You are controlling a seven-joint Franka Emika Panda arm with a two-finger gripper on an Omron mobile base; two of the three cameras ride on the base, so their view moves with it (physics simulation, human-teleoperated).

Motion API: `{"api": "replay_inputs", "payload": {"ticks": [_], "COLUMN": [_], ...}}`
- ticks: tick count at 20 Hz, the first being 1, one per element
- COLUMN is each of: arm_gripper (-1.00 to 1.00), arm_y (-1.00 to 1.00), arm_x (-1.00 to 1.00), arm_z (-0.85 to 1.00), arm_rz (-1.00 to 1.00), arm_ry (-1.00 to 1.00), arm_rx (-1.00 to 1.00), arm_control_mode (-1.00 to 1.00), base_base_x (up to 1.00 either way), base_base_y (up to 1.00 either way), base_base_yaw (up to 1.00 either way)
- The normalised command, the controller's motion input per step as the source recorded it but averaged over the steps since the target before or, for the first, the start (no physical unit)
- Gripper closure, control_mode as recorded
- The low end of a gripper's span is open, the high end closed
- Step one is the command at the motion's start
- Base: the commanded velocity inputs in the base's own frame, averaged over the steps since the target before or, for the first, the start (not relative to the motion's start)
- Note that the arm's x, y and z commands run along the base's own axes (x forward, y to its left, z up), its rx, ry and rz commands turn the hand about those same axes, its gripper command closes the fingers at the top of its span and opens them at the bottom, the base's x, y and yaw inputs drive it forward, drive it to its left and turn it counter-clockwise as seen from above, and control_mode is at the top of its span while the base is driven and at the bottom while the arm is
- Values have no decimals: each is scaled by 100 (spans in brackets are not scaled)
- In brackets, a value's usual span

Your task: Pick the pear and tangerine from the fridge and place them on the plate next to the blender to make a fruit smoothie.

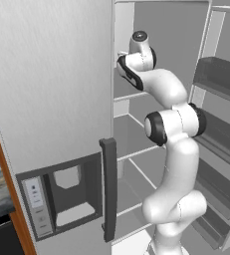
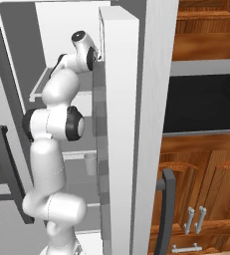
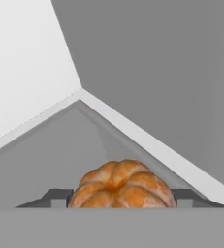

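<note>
In the hand view, the orange, ribbed tangerine (image 3: 120, 184) sits between my gripper's (image 3: 120, 199) two dark fingertips (image 3: 58, 198), which press against both of its sides. It is in the back corner of a grey shelf (image 3: 60, 145) inside the fridge (image 1: 52, 89). In both base views my arm reaches up into the fridge's upper compartment, and in the right one the hand is hidden behind the door edge (image 2: 119, 124). The pear, plate and blender are out of view.
The shut left fridge door carries a dark handle (image 1: 109, 189) and a dispenser panel (image 1: 61, 194). The open right door has bins (image 1: 221, 79) close beside my arm. A small cup (image 2: 90, 163) stands on a lower shelf. Wooden cabinets (image 2: 201, 164) are to the right.
</note>
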Motion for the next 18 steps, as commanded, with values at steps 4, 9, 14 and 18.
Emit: {"api": "replay_inputs", "payload": {"ticks": [4, 9, 14, 18], "arm_gripper": [100, 100, 100, 100], "arm_y": [0, 0, 0, 0], "arm_x": [-2, -36, -66, -88], "arm_z": [-5, -3, 0, 0], "arm_rz": [0, 3, 8, 11], "arm_ry": [-2, -14, -23, -33], "arm_rx": [0, 0, 0, 0], "arm_control_mode": [-100, -100, -100, -100], "base_base_x": [0, 0, 0, 0], "base_base_y": [0, 0, 0, 0], "base_base_yaw": [0, 0, 0, 0]}}
